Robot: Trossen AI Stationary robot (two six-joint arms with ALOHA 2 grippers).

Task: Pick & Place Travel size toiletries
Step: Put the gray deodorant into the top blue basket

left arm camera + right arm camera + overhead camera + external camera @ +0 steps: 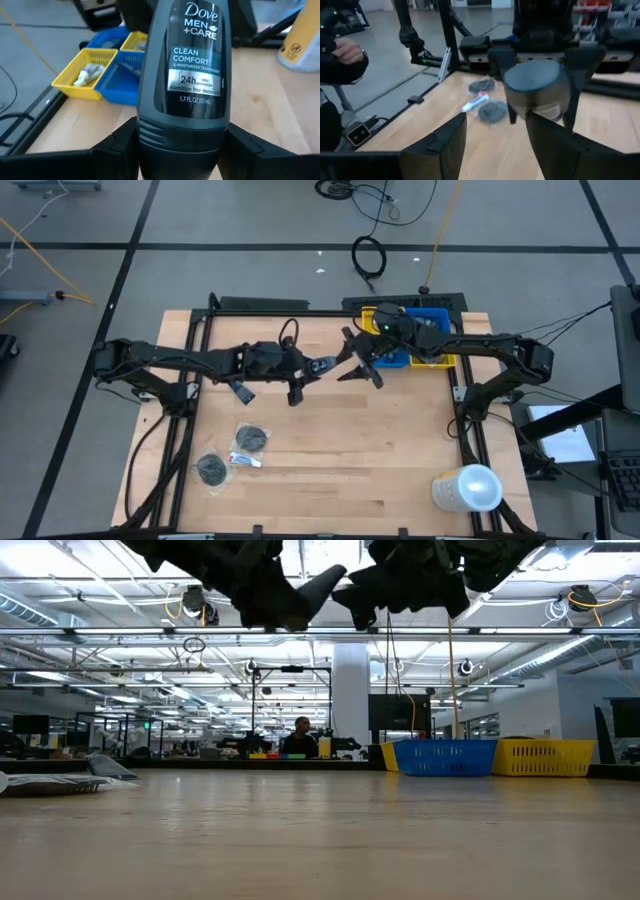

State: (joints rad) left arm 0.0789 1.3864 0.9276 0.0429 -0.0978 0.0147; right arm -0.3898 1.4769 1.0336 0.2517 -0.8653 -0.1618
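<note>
Over at the left, near the front of the wooden table, lay three of the small items: a round dark pad in a clear bag, a white tube just beside it, and another dark round piece touching the tube's far side. The right wrist view showed the same cluster, tube between the two dark pieces.

Above the middle of the table, the left gripper hung well clear of the surface, its fingers clamped on the lower end of a dark grey Dove deodorant bottle. The bottle pointed toward the right arm. From table height it showed as a grey tip poking out from the dark arm overhead.

Facing it stood the right gripper, its two fingers parted, with the bottle's rounded end just ahead of the gap and not touching either finger.

Farther right, at the table's back edge, sat the blue bin and the yellow bin side by side; a pale tube lay in a yellow compartment. At the front right corner stood a big white cylinder. A person sat far off in the room behind.
</note>
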